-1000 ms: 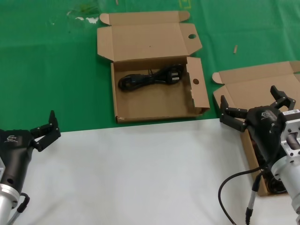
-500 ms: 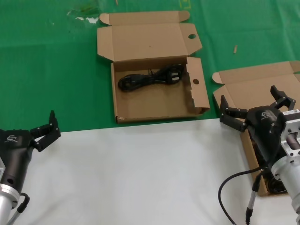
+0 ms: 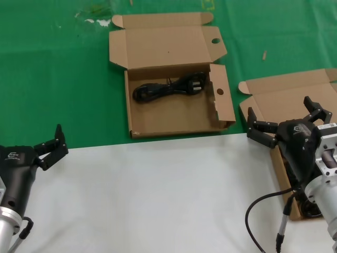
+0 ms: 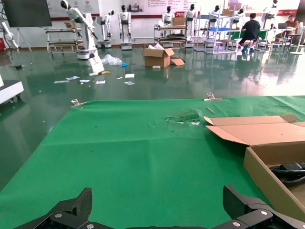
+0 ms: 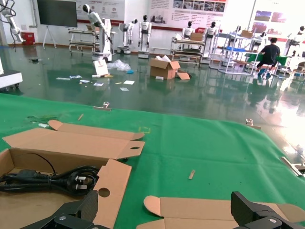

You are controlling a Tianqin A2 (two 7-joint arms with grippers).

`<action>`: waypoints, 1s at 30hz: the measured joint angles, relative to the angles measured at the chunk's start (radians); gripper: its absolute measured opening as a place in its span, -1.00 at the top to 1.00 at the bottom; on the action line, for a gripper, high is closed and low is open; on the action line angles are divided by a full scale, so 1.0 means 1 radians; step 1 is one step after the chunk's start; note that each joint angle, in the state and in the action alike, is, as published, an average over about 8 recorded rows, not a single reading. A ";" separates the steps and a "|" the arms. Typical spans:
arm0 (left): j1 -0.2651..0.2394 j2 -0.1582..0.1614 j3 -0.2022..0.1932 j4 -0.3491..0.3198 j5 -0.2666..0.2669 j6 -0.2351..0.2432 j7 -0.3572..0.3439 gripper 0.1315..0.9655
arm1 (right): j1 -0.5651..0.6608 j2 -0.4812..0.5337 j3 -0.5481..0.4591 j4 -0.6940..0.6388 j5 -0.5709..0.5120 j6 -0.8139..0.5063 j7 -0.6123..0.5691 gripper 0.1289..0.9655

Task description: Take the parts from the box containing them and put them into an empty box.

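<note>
A shallow cardboard box with round holes in its flaps (image 3: pixel 174 113) lies open at the centre back. One black coiled power cord (image 3: pixel 168 88) rests along its far wall. A second cardboard box with a plain lid (image 3: pixel 287 95) lies open at the right. My right gripper (image 3: pixel 279 108) hovers open over it and hides most of its inside. The right wrist view shows that plain lid (image 5: pixel 214 210) between the open right gripper (image 5: pixel 164 200) fingers, with the cord (image 5: pixel 57 179) off to the side. At the near left, over the white sheet's edge, my left gripper (image 3: pixel 48 138) is open and holds nothing.
A green mat (image 3: pixel 63 79) covers the far half of the table and a white sheet (image 3: pixel 147 195) the near half. White scraps (image 3: pixel 97 21) lie at the back left. A small brown chip (image 3: pixel 264 55) lies behind the right box. The left wrist view catches the holed box's wall (image 4: pixel 267 176).
</note>
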 joint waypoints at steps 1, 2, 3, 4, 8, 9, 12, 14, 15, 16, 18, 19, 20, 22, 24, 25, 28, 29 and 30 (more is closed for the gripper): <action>0.000 0.000 0.000 0.000 0.000 0.000 0.000 -1.00 | 0.000 0.000 0.000 0.000 0.000 0.000 0.000 -1.00; 0.000 0.000 0.000 0.000 0.000 0.000 0.000 -1.00 | 0.000 0.000 0.000 0.000 0.000 0.000 0.000 -1.00; 0.000 0.000 0.000 0.000 0.000 0.000 0.000 -1.00 | 0.000 0.000 0.000 0.000 0.000 0.000 0.000 -1.00; 0.000 0.000 0.000 0.000 0.000 0.000 0.000 -1.00 | 0.000 0.000 0.000 0.000 0.000 0.000 0.000 -1.00; 0.000 0.000 0.000 0.000 0.000 0.000 0.000 -1.00 | 0.000 0.000 0.000 0.000 0.000 0.000 0.000 -1.00; 0.000 0.000 0.000 0.000 0.000 0.000 0.000 -1.00 | 0.000 0.000 0.000 0.000 0.000 0.000 0.000 -1.00; 0.000 0.000 0.000 0.000 0.000 0.000 0.000 -1.00 | 0.000 0.000 0.000 0.000 0.000 0.000 0.000 -1.00; 0.000 0.000 0.000 0.000 0.000 0.000 0.000 -1.00 | 0.000 0.000 0.000 0.000 0.000 0.000 0.000 -1.00; 0.000 0.000 0.000 0.000 0.000 0.000 0.000 -1.00 | 0.000 0.000 0.000 0.000 0.000 0.000 0.000 -1.00; 0.000 0.000 0.000 0.000 0.000 0.000 0.000 -1.00 | 0.000 0.000 0.000 0.000 0.000 0.000 0.000 -1.00; 0.000 0.000 0.000 0.000 0.000 0.000 0.000 -1.00 | 0.000 0.000 0.000 0.000 0.000 0.000 0.000 -1.00; 0.000 0.000 0.000 0.000 0.000 0.000 0.000 -1.00 | 0.000 0.000 0.000 0.000 0.000 0.000 0.000 -1.00; 0.000 0.000 0.000 0.000 0.000 0.000 0.000 -1.00 | 0.000 0.000 0.000 0.000 0.000 0.000 0.000 -1.00; 0.000 0.000 0.000 0.000 0.000 0.000 0.000 -1.00 | 0.000 0.000 0.000 0.000 0.000 0.000 0.000 -1.00; 0.000 0.000 0.000 0.000 0.000 0.000 0.000 -1.00 | 0.000 0.000 0.000 0.000 0.000 0.000 0.000 -1.00; 0.000 0.000 0.000 0.000 0.000 0.000 0.000 -1.00 | 0.000 0.000 0.000 0.000 0.000 0.000 0.000 -1.00; 0.000 0.000 0.000 0.000 0.000 0.000 0.000 -1.00 | 0.000 0.000 0.000 0.000 0.000 0.000 0.000 -1.00; 0.000 0.000 0.000 0.000 0.000 0.000 0.000 -1.00 | 0.000 0.000 0.000 0.000 0.000 0.000 0.000 -1.00; 0.000 0.000 0.000 0.000 0.000 0.000 0.000 -1.00 | 0.000 0.000 0.000 0.000 0.000 0.000 0.000 -1.00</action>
